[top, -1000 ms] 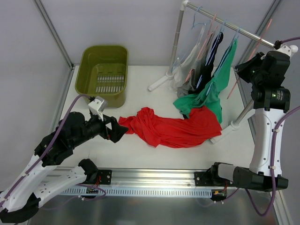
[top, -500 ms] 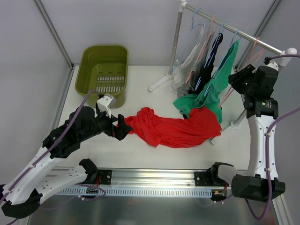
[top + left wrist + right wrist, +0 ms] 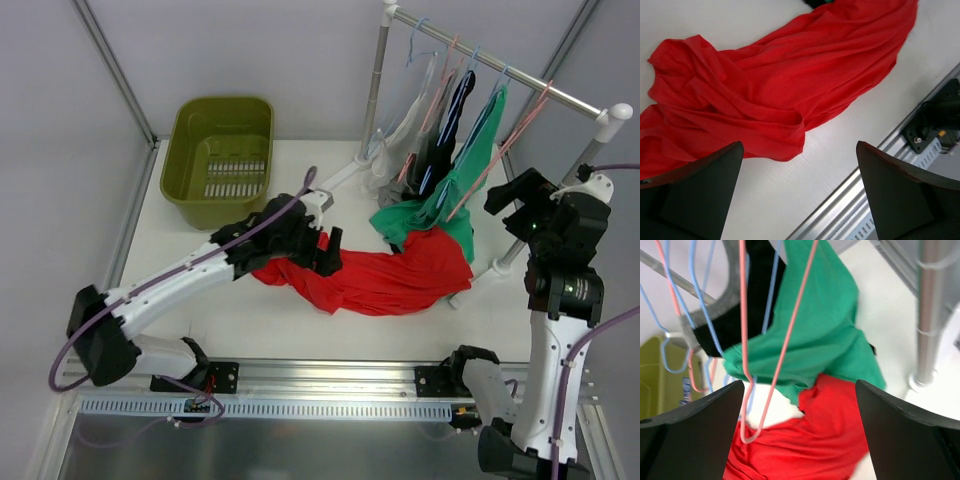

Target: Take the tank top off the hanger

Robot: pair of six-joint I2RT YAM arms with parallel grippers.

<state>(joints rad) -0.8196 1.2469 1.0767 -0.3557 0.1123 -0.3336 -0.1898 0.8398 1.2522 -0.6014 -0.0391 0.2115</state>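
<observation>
Left wrist view: the left tool hangs with its fingers wide apart and empty over the red tank top. The top lies crumpled on the smooth white tabletop, apparently free of any hanger. To lift it well, pinch the thick rolled fold, not one limp layer. The right tool, likewise spread and empty, faces a thin pink wire hanger and a green shirt, soft matt jersey touching the red.
</observation>
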